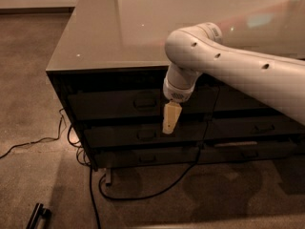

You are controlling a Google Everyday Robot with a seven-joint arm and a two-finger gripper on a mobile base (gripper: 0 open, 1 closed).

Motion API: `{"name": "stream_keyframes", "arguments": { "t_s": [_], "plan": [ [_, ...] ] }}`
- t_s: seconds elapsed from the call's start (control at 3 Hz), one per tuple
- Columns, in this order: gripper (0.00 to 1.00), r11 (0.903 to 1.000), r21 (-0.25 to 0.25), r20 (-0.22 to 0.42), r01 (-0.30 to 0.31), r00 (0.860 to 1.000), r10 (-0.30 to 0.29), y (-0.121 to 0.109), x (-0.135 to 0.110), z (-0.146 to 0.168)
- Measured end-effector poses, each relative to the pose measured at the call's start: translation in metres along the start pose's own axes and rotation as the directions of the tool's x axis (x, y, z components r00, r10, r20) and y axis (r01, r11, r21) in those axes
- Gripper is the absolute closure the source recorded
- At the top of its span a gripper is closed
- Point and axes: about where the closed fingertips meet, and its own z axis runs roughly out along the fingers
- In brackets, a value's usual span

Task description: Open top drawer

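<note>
The top drawer is the uppermost dark front on the left of the low cabinet. It sits closed, flush with the fronts below it. Its small bar handle is centred on the front. My gripper points straight down from the white arm. It hangs in front of the cabinet, just right of and slightly below the handle, over the seam between the top drawer and the second drawer. It holds nothing.
The cabinet has a glossy top and more dark drawers at the right. Black cables trail on the floor by the cabinet's base. A black bar-shaped object lies at the lower left.
</note>
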Motion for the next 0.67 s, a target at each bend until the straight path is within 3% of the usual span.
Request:
{"name": "stream_keyframes", "arguments": {
  "t_s": [0.33, 0.67],
  "plan": [
    [0.00, 0.9990, 0.038, 0.041, -0.021, 0.999, 0.019, -0.006, -0.010, 0.020],
    [0.00, 0.9981, 0.061, 0.085, -0.002, 0.996, -0.003, -0.025, -0.021, 0.032]
  ]
}}
